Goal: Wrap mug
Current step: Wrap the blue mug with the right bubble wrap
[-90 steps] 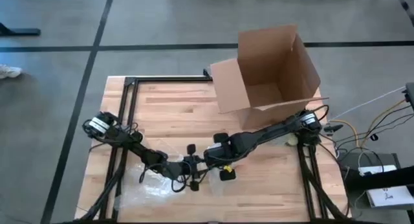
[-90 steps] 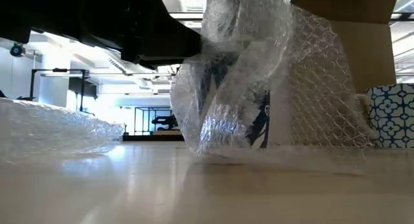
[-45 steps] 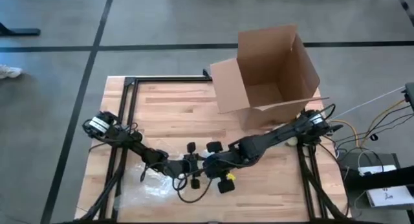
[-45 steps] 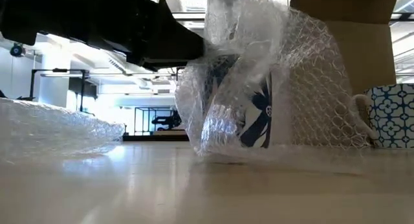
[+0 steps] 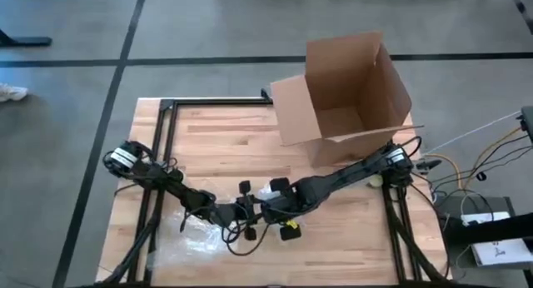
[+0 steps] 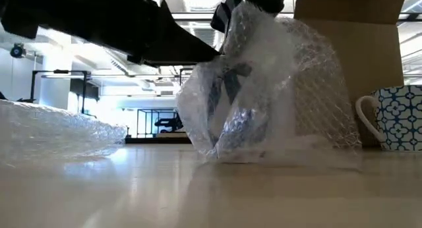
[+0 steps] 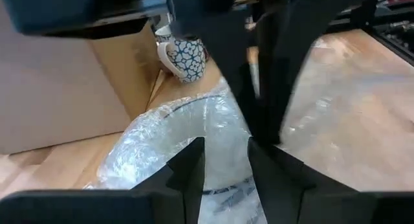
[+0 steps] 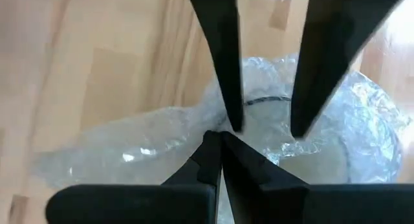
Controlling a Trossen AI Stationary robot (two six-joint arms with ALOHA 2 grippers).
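Observation:
A blue-patterned mug, bundled in clear bubble wrap [image 6: 257, 89], stands on the wooden table [image 5: 216, 138] near its front middle. My right gripper [image 8: 218, 138] is shut on the wrap at the top of the bundle. My left gripper [image 7: 223, 149] is open. It comes in from the table's left, and its two fingers stand on either side of the wrapped mouth [image 7: 187, 130]. In the high view both grippers meet over the bundle [image 5: 268, 191], which they largely hide. My right gripper pinches a bunch of bubble wrap [image 8: 194, 128] between its two shut fingers at the top of the wrapped mug, coming from above and from the table's right. The bundle stands with its base on the table. Whether my left gripper touches the wrap, I cannot tell.
A second blue-patterned mug [image 6: 394, 117] stands bare to the right of the bundle, in front of an open cardboard box [image 5: 350, 88] at the far right. A loose sheet of bubble wrap [image 5: 187, 242] lies at the near left.
My right gripper has swung toward the table's near edge and come back, staying shut on the wrap. The wrap that trailed on the table at the bundle's right has been gathered in, uncovering the second mug's handle. The mug has turned inside the wrap.

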